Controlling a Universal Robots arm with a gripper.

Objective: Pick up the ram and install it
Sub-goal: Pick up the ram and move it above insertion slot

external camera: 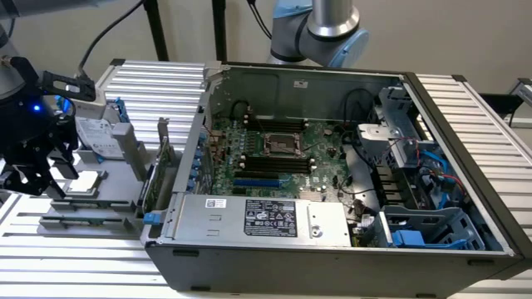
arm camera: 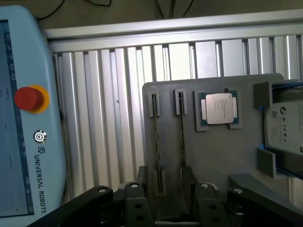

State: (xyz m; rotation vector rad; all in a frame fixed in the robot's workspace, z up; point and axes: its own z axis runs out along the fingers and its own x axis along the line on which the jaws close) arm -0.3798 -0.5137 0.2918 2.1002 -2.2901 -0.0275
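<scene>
The exterior view has the black gripper (external camera: 32, 177) hanging over the grey moulded parts tray (external camera: 116, 215). The wrist view shows its jaws partly open and empty above the ram (arm camera: 156, 142), a thin stick edge-up in a tray slot. This looks like the pick-up approach, which probably needs square alignment along that edge.

The light-blue teach pendant (arm camera: 28, 142) carries the words "UNIVERSAL ROBOTS" printed beside a square logo.

The worktop (arm camera: 109, 118) is ribbed bare metal; the tray (arm camera: 213, 161) is matt grey plastic; the gripper (arm camera: 164, 178) is matt black.
</scene>
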